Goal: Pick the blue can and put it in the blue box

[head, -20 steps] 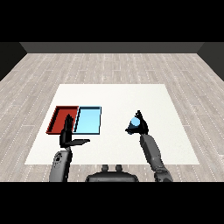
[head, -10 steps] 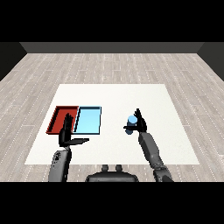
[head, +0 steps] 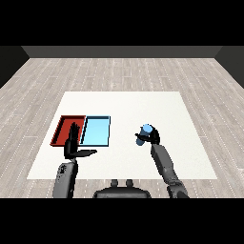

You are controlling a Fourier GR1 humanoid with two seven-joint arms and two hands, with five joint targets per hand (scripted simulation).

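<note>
Our right hand [head: 153, 137] fingers curled round blue can [head: 144, 133]; can tilted, raised off white tabletop [head: 157, 107]. Light blue tray [head: 96, 130] lies well to left of those fingers, red tray [head: 66, 127] touching its far side. Our left hand [head: 74, 147] fingers straight, thumb spread, holding nothing, over red tray, thumb in front of light blue tray.

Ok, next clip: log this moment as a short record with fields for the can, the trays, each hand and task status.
can: small blue cylindrical can, tilted, held right of both trays
trays: flat red tray left, light blue tray beside it on white table
right hand: black right hand curled round can
left hand: black left hand, fingers straight, holding nothing
status: can not yet in light blue tray
</note>
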